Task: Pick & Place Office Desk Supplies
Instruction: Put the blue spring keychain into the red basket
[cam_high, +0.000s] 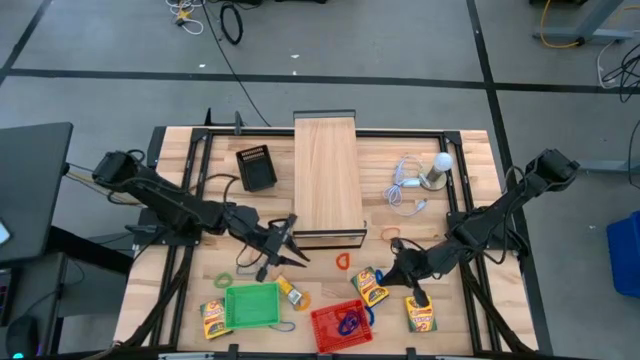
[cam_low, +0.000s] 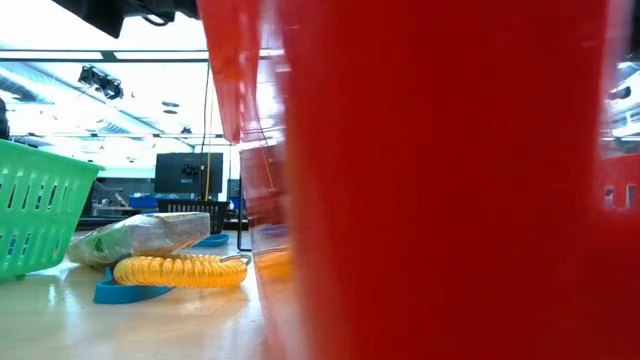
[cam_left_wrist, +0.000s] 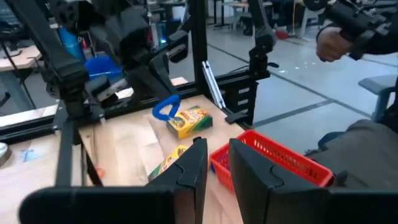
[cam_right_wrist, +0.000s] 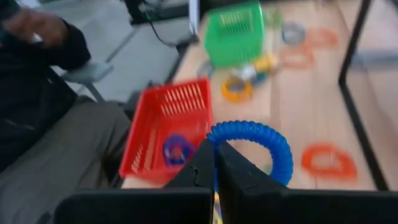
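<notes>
Right gripper (cam_right_wrist: 214, 163) clenched on blue coiled loop (cam_right_wrist: 258, 146), loop hanging from fingertips above table. Red basket (cam_right_wrist: 146, 140) lay toward ten o'clock from fingers in right wrist view, close by; right arm nearer it. Left gripper (cam_high: 287, 243) moved over mid-table, fingers slightly apart, empty.

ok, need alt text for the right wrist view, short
The right claw is shut on a blue coiled loop, held above the wooden table beside a red basket with a purple loop inside. Farther off are a green basket, scattered orange loops, and a seated person.
</notes>
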